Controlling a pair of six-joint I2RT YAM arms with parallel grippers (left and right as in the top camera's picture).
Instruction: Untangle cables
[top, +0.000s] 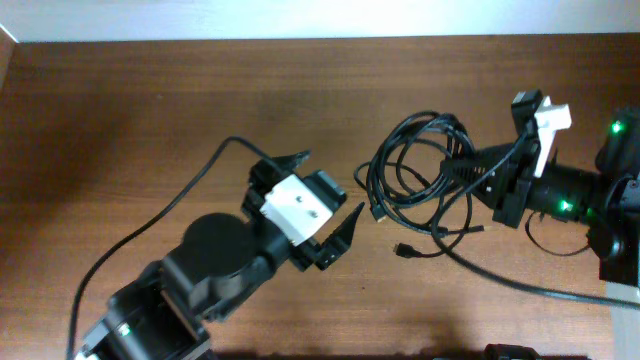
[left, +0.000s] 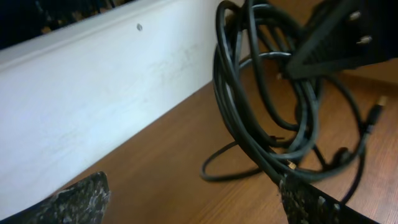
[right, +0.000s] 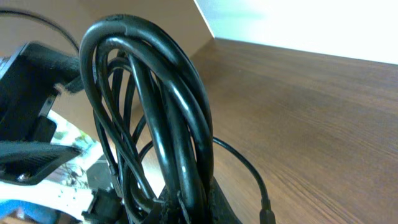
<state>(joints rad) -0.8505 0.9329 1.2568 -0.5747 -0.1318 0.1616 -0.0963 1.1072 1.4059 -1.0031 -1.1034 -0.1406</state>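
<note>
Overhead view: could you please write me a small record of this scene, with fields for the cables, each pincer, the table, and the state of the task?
cables: thin black cords in one looped, tangled bundle, right of the table's middle
plug ends: two hang loose in the air below the bundle
left pincer: open, holds nothing, beside the bundle
right pincer: appears shut on the cables, with loops draped over it
table: brown wood
task state: not yet untangled

black cables (right: 180, 137) looping upright in a bundle, wooden table (right: 323, 124)
</note>
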